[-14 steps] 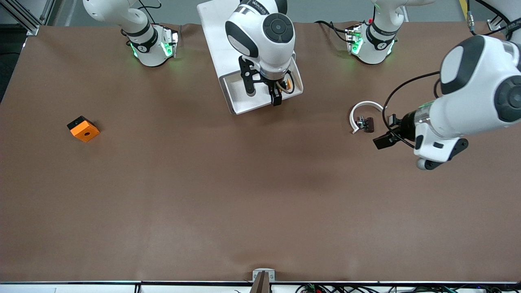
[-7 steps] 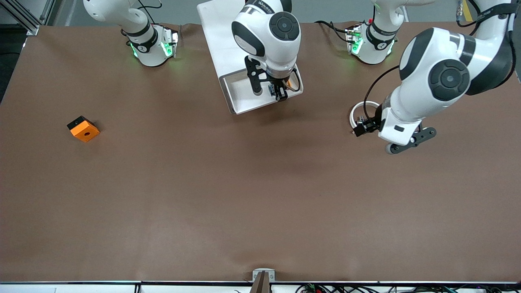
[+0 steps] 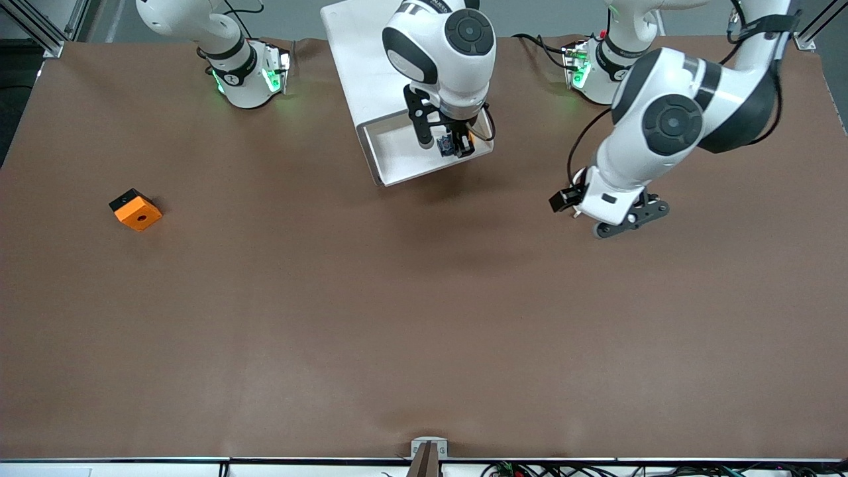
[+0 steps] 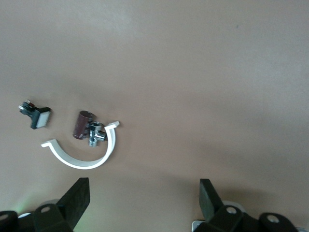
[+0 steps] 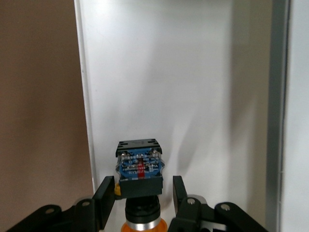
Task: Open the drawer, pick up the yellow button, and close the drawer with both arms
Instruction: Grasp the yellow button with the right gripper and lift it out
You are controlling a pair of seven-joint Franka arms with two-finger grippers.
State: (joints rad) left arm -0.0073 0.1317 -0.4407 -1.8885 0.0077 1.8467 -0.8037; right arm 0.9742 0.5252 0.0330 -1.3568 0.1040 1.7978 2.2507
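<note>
Brown surface [image 3: 331, 318], near part bare. Take-the-button step is in hand. Left gripper [image 4: 145, 203] waits over the small parts, fingers [image 4: 77, 195] spread. Farther off, in the open drawer [image 3: 397, 165], right gripper [image 5: 142, 195] is closing around the button [image 5: 140, 166]; next calls for lifting it clear, then shutting the drawer

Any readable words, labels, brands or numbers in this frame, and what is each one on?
Right arm, upper link: dark lettering along the top edge, cut off and too small to read.
Button, blue body between the right gripper jaws: fine print and a red mark, too blurred to read.
Arm bases: round marks, not legible.
Nothing else carries text.
</note>
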